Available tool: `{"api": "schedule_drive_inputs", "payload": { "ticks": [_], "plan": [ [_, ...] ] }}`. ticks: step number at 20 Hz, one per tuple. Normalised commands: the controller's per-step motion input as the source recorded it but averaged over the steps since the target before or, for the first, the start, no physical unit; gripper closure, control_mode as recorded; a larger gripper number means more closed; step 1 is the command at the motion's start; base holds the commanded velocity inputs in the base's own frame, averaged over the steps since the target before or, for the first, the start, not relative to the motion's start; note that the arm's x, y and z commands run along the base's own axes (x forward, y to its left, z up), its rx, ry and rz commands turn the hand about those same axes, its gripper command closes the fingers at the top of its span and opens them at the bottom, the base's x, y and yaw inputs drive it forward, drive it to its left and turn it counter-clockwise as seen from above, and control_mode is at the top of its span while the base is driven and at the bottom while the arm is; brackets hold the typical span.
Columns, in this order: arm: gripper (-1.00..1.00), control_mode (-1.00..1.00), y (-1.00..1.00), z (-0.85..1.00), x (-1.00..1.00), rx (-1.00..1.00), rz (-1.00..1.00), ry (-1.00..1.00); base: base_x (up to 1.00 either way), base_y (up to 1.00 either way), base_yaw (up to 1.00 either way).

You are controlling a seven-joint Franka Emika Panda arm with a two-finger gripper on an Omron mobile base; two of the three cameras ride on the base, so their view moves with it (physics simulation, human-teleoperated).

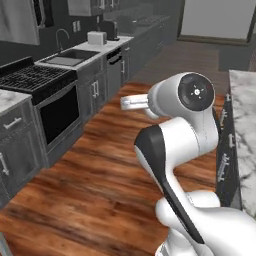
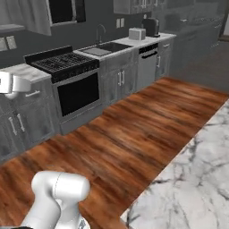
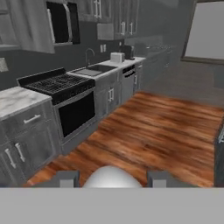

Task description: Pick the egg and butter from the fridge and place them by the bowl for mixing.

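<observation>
- Close at the hand camera, the gripper [image 3: 112, 178] looks level down the kitchen aisle. Its fingertips [image 3: 68, 178] stand wide apart, and I see a white egg clamped between them.
- From the left base view, the arm is folded high over the base, with the gripper [image 1: 129, 103] pointing left toward the cabinet run.
- Just to the robot's right runs the marble counter [image 2: 192, 179], with dark drawers [image 1: 223, 165] beneath it. To my judgement this is the nearest thing to scrape while driving.
- Ahead lies open wood floor [image 3: 153, 127], so there is room to turn the base.
- Along the left side come the stove [image 3: 57, 83], then the sink [image 3: 94, 70], then a toaster [image 3: 117, 57] on the countertop.
- I cannot tell from these pictures where the butter, fridge and bowl stand, but with the egg picked up the task is well under way. The step in hand seems to be carrying the egg to the counter with the bowl.
- To do it well:
  - Carry the arm tucked in and drive mid-aisle, well clear of both counters.
  - Stop square to the counter with the bowl before reaching.
  - Keep the fingers closed on the small egg until it is set down.
</observation>
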Motion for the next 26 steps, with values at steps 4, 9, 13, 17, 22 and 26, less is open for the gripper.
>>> {"api": "schedule_drive_inputs", "payload": {
  "ticks": [4,9,13,17,22,26],
  "plan": [
    [1.0,1.0,0.0,0.0,0.0,0.0,0.0,0.0,1.0,0.29,0.35],
    [1.0,1.0,0.0,0.0,0.0,0.0,0.0,0.0,1.0,0.29,0.35],
    [1.0,1.0,0.0,0.0,0.0,0.0,0.0,0.0,0.84,0.19,0.49],
    [1.0,1.0,0.0,0.0,0.0,0.0,0.0,0.0,0.81,0.13,0.54],
    [1.0,1.0,0.0,0.0,0.0,0.0,0.0,0.0,0.73,0.09,0.57],
    [1.0,1.0,0.0,0.0,0.0,0.0,0.0,0.0,0.66,0.0,0.62]
  ]
}}
